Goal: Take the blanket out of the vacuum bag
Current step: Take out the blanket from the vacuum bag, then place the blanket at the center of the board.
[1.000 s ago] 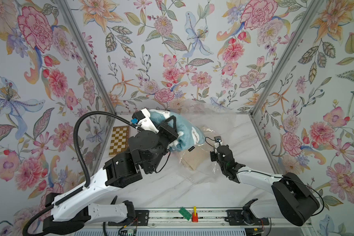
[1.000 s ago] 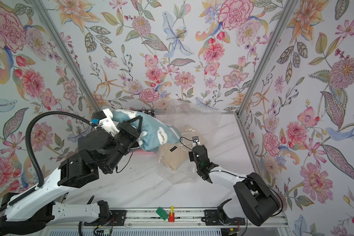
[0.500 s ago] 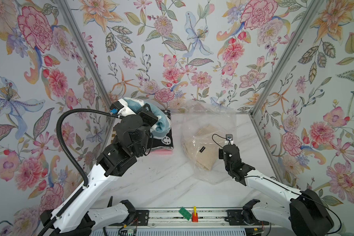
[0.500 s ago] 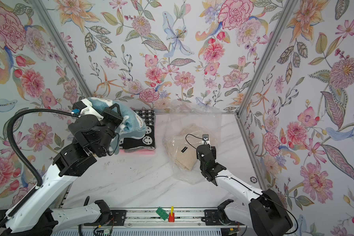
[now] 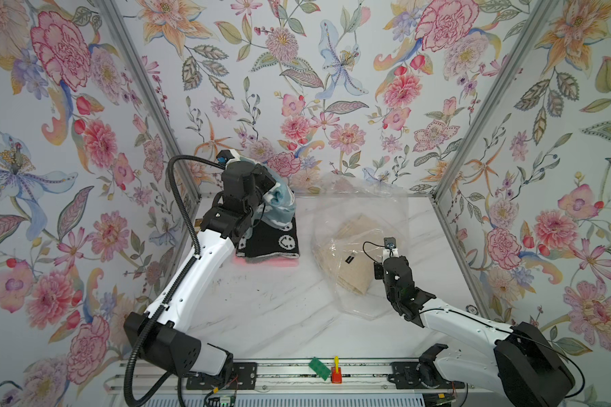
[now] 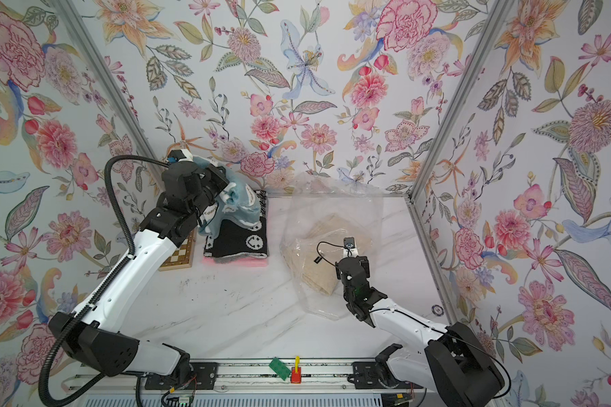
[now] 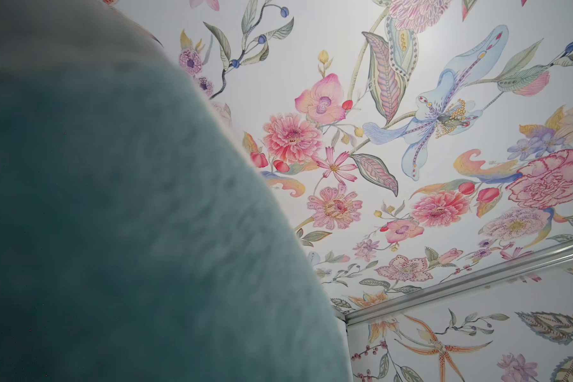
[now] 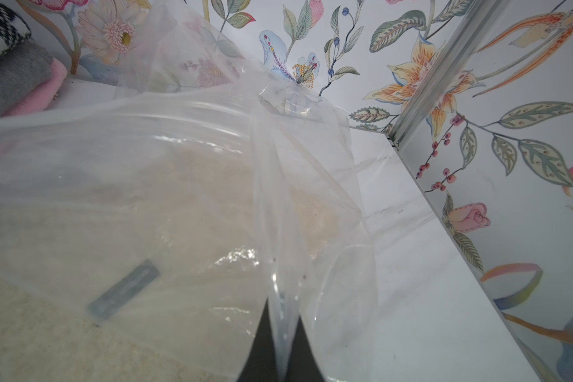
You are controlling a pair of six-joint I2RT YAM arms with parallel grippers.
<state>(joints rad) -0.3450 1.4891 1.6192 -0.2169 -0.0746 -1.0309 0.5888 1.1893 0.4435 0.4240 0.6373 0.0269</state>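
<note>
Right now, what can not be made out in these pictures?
- Left jaws: buried in the blue blanket in both top views and left wrist view.
- Black tag text: blurred behind vacuum bag film, right wrist view.
- Checkered board: mostly under the left arm, in a top view.

No word or number can be read. Left of centre in both top views, the folded black knitted blanket [image 5: 261, 246] carries white round smiley-face emblems [image 5: 286, 241]. In a top view, a white patch [image 6: 212, 214] on the light blue fleece blanket [image 6: 240, 204] bears tiny dark script, too small to read. In the right wrist view, a dark rectangular label [image 8: 123, 294] on the beige woven blanket [image 8: 47, 330] inside the clear plastic vacuum bag [image 8: 311, 165] shows only blurred lettering.
</note>
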